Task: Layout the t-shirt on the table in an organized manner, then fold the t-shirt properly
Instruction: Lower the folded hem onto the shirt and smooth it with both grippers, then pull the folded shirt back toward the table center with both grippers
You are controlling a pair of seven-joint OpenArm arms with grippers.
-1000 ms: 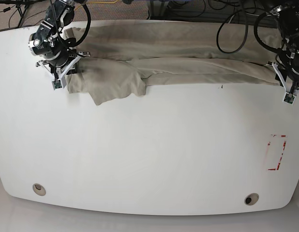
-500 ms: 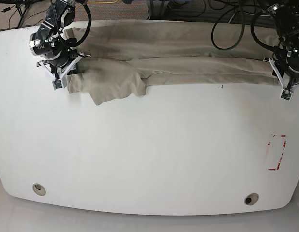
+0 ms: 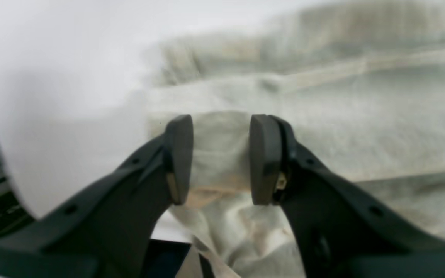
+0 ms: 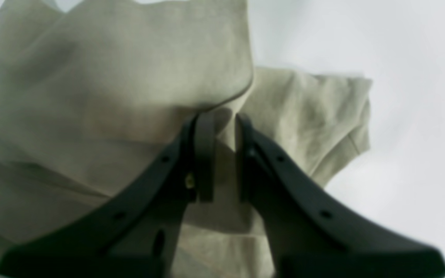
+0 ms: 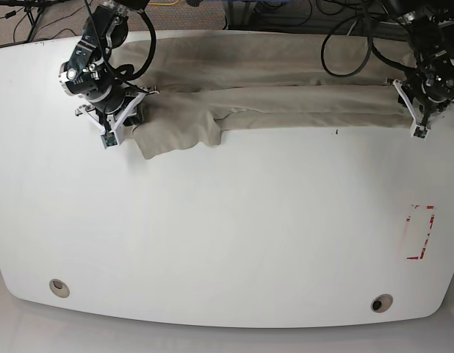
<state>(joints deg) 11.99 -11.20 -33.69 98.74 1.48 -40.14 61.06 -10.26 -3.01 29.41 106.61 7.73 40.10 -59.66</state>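
The beige t-shirt lies stretched in a long rumpled band across the back of the white table. One sleeve flap spreads forward near the band's left end. My right gripper sits at that left end. In the right wrist view, the right gripper is shut on a fold of the t-shirt. My left gripper is at the band's right end. The left wrist view shows the left gripper closed on a thick bunch of the t-shirt.
Two round grey grommet holes lie near the table's front edge. A red-tape rectangle marks the right side. A small dark speck sits just in front of the cloth. Black cables hang behind the table.
Both grippers have moved inward along the table's back with the cloth still held. The right gripper went rightward and the left gripper leftward and back. The cloth's ends moved in with them.
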